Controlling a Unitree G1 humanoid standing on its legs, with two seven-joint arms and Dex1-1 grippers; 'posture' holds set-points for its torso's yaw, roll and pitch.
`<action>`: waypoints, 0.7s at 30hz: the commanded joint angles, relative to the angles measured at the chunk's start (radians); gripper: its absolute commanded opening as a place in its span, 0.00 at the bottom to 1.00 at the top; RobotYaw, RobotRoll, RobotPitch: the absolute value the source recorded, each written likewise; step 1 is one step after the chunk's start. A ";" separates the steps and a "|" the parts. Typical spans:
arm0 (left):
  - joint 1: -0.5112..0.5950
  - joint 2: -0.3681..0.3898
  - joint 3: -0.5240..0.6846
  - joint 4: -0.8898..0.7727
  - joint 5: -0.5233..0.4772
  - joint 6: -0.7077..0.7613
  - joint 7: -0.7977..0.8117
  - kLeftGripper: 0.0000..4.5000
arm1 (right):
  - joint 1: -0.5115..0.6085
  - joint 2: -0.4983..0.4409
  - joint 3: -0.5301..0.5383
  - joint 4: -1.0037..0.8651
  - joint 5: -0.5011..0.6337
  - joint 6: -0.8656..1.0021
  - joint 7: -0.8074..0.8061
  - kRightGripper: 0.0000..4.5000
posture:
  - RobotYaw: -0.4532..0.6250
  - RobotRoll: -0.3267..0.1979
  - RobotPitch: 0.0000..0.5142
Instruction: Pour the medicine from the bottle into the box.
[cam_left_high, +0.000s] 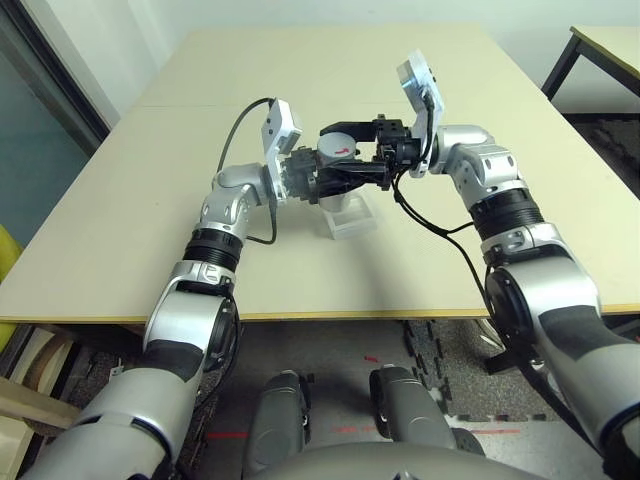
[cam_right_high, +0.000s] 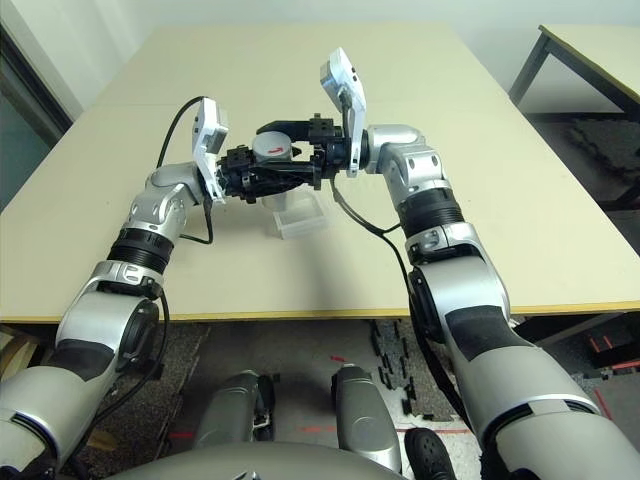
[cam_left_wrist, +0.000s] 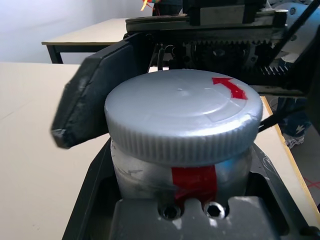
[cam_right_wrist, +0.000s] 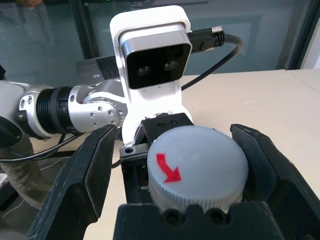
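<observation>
Left wrist view: our left gripper (cam_left_high: 312, 182) clamps the bottle (cam_left_wrist: 183, 176), cap (cam_left_wrist: 184, 114) on, above the box (cam_left_high: 349, 214) on the table (cam_left_high: 130, 210). Our right gripper (cam_right_wrist: 182, 172) is spread wide, fingers (cam_right_wrist: 82, 177) flanking the cap without touching.

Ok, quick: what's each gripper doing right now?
Left gripper: shut on the bottle.
Right gripper: open, fingers on either side of the cap, not touching.
</observation>
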 joint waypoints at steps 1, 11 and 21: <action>0.002 -0.010 -0.008 0.006 0.012 0.014 0.012 0.61 | -0.008 0.019 0.001 0.018 -0.007 -0.011 -0.003 1.00 | 0.19 0.62 0.10; 0.017 -0.010 -0.007 -0.026 -0.001 0.033 -0.003 0.61 | -0.030 0.023 -0.008 0.062 -0.014 -0.028 -0.022 1.00 | 0.19 0.62 0.10; 0.040 0.000 0.005 -0.087 -0.033 0.075 -0.030 0.61 | -0.046 0.019 -0.018 0.124 -0.029 -0.069 -0.058 1.00 | 0.19 0.62 0.10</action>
